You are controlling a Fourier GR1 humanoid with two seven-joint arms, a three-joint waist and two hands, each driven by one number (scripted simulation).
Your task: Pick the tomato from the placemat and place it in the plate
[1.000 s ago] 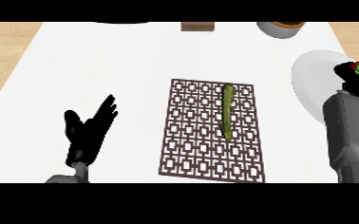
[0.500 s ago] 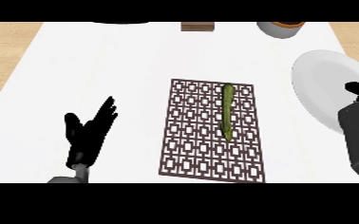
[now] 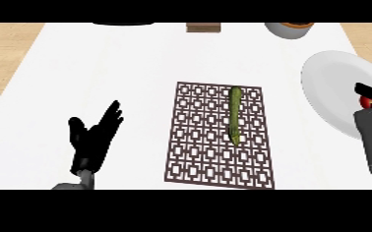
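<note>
A brown lattice placemat (image 3: 210,147) lies in the middle of the white counter, and only a long green vegetable (image 3: 235,114) rests on it. At the right edge stands a white plate (image 3: 327,88). My right hand (image 3: 361,89) shows only partly at that edge, over the plate's near right rim, its fingers curled round the tomato (image 3: 366,100), of which just a red sliver shows. Most of this hand is cut off by the view's edge. My left hand (image 3: 91,140) rests open at the lower left, fingers up, well left of the placemat.
A grey bowl (image 3: 289,29) with something brown in it sits at the back right. A small brown block (image 3: 202,27) and a dark object (image 3: 123,23) stand along the counter's far edge. Wooden floor shows beyond the counter's left and right sides.
My right hand with the tomato has moved nearer and further right over the plate, sliding mostly out of view. The left hand has not moved.
</note>
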